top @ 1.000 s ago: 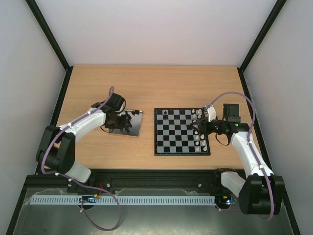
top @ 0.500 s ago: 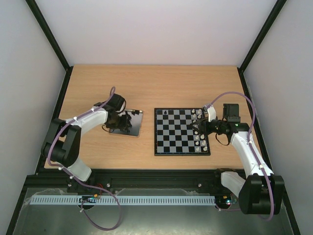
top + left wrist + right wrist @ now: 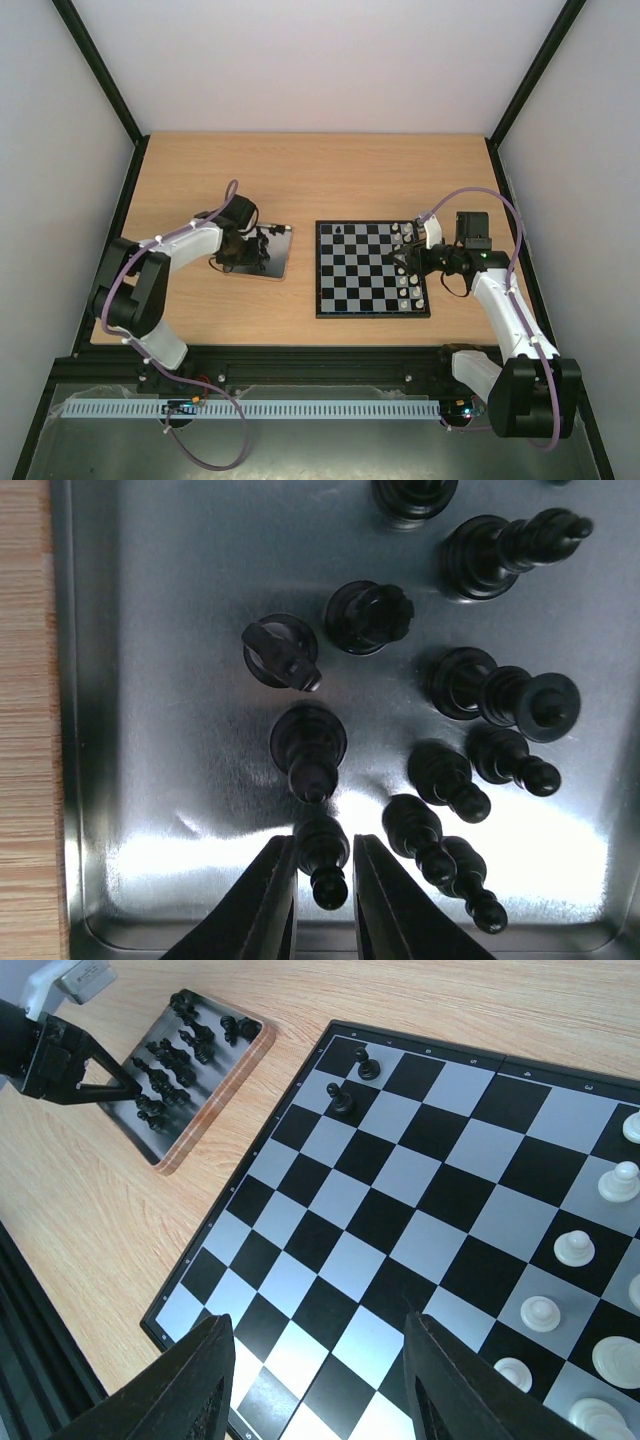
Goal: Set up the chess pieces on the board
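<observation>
The chessboard (image 3: 372, 268) lies flat on the table, right of centre. Two black pieces (image 3: 343, 1100) stand at its far left corner. Several more black pieces (image 3: 470, 780) lie and stand in the shiny metal tray (image 3: 150, 680) to the board's left. My left gripper (image 3: 325, 845) is low in the tray, its jaws closed on either side of a black pawn (image 3: 322, 852) near the tray's rim. It also shows in the top view (image 3: 240, 250). My right gripper (image 3: 318, 1318) hovers open and empty over the board's right half (image 3: 400, 262).
White pieces (image 3: 575, 1248) stand in rows along the board's right side (image 3: 408, 280). The tray (image 3: 278, 262) sits a short gap left of the board. Bare wooden table (image 3: 300, 170) stretches behind both. Black frame rails edge the table.
The left arm's elbow has swung in towards its base while the gripper stayed over the tray. The right arm has not moved.
</observation>
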